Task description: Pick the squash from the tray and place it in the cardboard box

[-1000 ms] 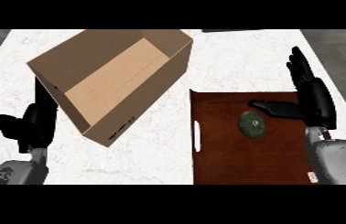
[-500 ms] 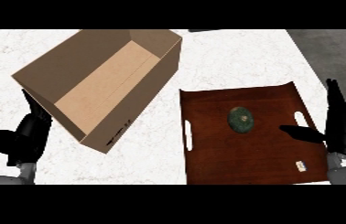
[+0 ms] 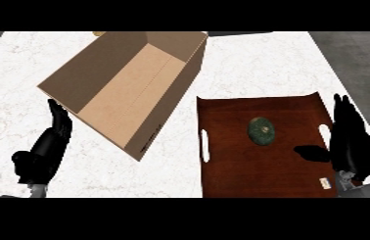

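The squash (image 3: 262, 130) is still lying near the middle of the brown tray (image 3: 239, 180), with nothing touching it. The right hand (image 3: 348, 136) is now hanging over the tray's right edge, clear of the squash, fingers straight and released, thumb pointing inward. The left hand (image 3: 45, 148) is resting open beside the cardboard box (image 3: 127, 87), holding nothing.

Dark green squash (image 3: 262, 131) mid-tray (image 3: 239, 170), open cardboard box (image 3: 137, 87) to its left

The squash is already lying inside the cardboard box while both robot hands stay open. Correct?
Not quite. The head view shows the squash lying on the tray, not inside the cardboard box. The left robot hand and right robot hand are open.
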### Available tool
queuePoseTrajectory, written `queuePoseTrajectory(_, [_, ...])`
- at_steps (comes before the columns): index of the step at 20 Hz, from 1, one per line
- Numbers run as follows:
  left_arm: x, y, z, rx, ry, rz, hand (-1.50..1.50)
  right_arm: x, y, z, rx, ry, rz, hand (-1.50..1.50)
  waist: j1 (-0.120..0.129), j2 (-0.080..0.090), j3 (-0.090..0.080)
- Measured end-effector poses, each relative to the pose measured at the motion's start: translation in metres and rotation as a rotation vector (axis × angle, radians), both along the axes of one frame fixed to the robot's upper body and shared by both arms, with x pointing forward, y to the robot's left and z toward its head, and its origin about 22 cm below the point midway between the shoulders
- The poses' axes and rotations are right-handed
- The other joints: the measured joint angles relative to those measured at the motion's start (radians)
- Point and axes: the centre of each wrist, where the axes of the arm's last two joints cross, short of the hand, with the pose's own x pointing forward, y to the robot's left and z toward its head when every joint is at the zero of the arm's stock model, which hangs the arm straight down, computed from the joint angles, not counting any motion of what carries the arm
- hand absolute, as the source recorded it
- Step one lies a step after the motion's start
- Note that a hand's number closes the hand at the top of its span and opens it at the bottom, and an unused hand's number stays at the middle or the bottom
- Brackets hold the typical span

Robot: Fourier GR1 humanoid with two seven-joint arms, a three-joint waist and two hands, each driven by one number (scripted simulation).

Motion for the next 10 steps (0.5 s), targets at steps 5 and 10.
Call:
queuePoseTrajectory(5, [0.000,-0.013,0.001,0.001,0.015,-0.056,0.00,0.000,0.055,0.018,0.049,0.109,-0.037,-1.50,0.021,0.002,0.002])
queuePoseTrajectory(10, [0.003,-0.026,0.006,-0.002,0.036,-0.104,0.00,-0.003,0.103,0.047,0.073,0.136,-0.050,-1.50,0.050,0.006,0.007])
